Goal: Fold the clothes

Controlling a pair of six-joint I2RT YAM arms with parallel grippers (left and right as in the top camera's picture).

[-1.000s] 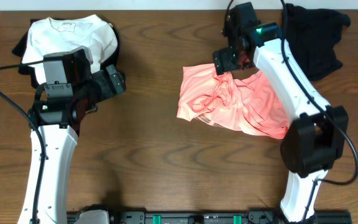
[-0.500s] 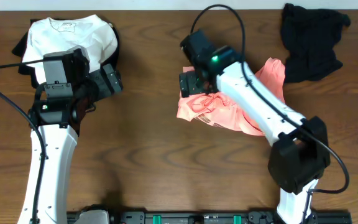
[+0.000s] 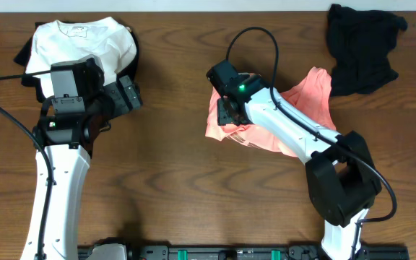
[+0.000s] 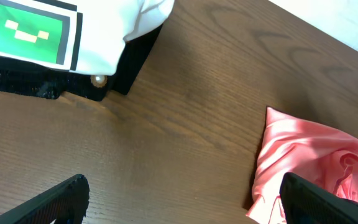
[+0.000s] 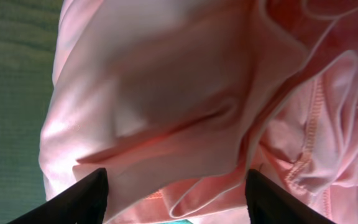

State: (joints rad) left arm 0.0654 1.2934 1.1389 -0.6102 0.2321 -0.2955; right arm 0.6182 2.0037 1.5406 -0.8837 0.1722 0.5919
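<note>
A crumpled salmon-pink T-shirt (image 3: 313, 90) lies right of the table's middle. My right gripper (image 3: 226, 112) is pressed down into its left end. In the right wrist view the pink cloth (image 5: 166, 93) fills the frame, and folds of it lie between the two dark fingers (image 5: 82, 199), which stand well apart. My left gripper (image 3: 132, 94) hangs open over bare wood beside a white T-shirt (image 3: 85, 40). In the left wrist view nothing lies between its fingertips (image 4: 61, 199), and the pink shirt's corner (image 4: 303, 162) lies at the right.
The white T-shirt rests on a dark garment at the back left, with a green tag (image 4: 23, 31) nearby. A black T-shirt (image 3: 363, 47) lies bunched at the back right. The right arm's cable (image 3: 255, 36) loops above the pink shirt.
My right arm swung from the pink shirt's far edge to its left end and dropped onto the cloth, its fingers drawing closer. The shirt's right part lay as before. The left arm stayed still.
</note>
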